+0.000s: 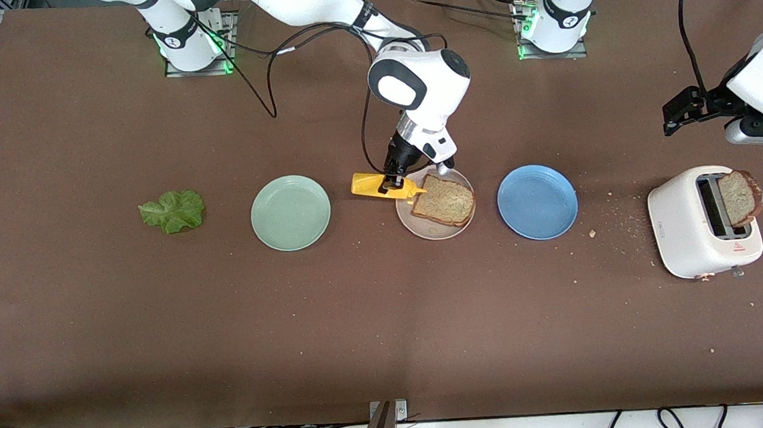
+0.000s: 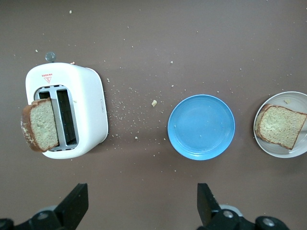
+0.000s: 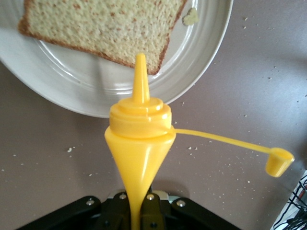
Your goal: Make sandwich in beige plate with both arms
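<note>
I see one slice of brown speckled bread (image 1: 444, 200) with a darker crust lying alone on the beige plate (image 1: 416, 228), mid-bench. Scanning from the right arm's end: a lettuce leaf (image 1: 173, 211), then a mint-green plate (image 1: 291, 212), bare bench between them. My right gripper (image 1: 391, 185) has its fingers clamped hard on a yellow squeeze bottle (image 1: 383, 184), tipped so its nozzle reaches the slice's corner at about nine o'clock on the plate, cap dangling on its strap. Next comes a blue plate (image 1: 537, 202), then crumbs and a white toaster (image 1: 698, 225) with a second slice (image 1: 739, 197) sticking out. My left gripper (image 2: 141, 203) waits over the bench by the toaster, fingers spread wide around nothing.
</note>
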